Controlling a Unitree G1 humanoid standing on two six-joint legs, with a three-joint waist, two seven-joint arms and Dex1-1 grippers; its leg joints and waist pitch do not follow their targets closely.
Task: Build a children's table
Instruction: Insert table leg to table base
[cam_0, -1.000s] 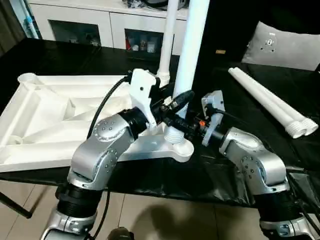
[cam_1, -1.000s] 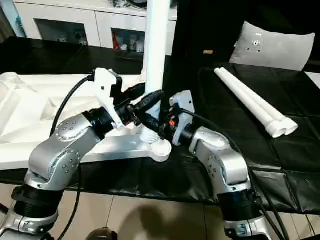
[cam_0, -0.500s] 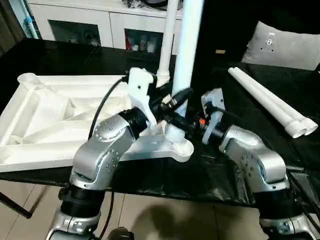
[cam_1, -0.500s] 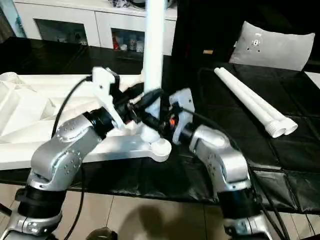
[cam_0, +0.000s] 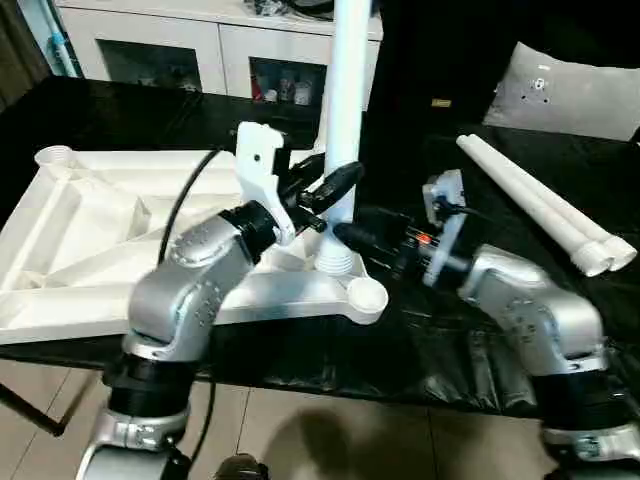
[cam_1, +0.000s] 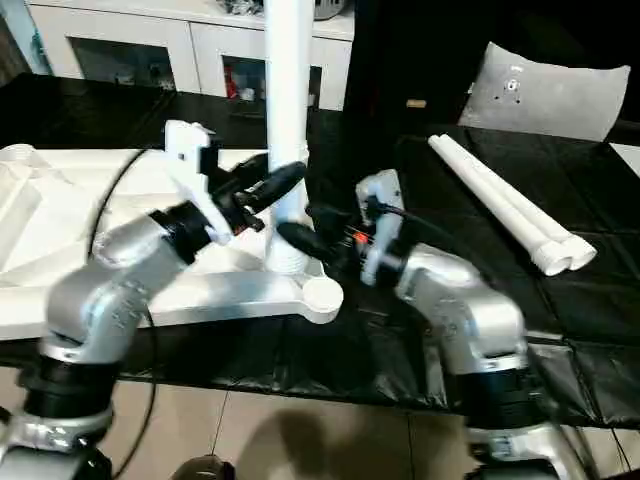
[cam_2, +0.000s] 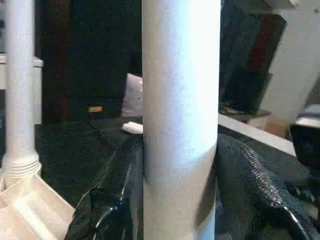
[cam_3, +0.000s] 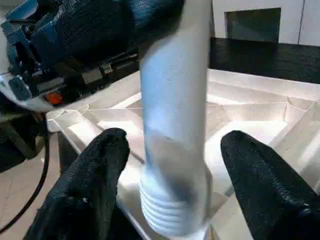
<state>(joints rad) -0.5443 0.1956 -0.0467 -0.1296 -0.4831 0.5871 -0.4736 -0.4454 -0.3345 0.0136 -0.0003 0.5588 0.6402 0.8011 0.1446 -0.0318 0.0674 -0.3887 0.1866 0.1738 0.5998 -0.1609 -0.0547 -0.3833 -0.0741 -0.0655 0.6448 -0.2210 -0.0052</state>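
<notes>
Gripping upright leg (cam_0: 345, 110): left gripper (cam_0: 325, 185) clamped on it | right gripper (cam_3: 170, 180) spread wide, touching nothing | leg threads above table top (cam_0: 90, 230).

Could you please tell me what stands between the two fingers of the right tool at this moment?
The upright white leg stands between the fingers, gaps showing on both sides in the right wrist view; the left tool grips it higher up.

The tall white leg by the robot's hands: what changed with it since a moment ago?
The right gripper has let go of the upright leg: its jaws now stand apart from it and the arm has drawn back toward the right. The left gripper still clamps the leg and has carried it a little to the left, its threaded end beside the near corner socket. The table top and the two spare legs have not moved.
</notes>
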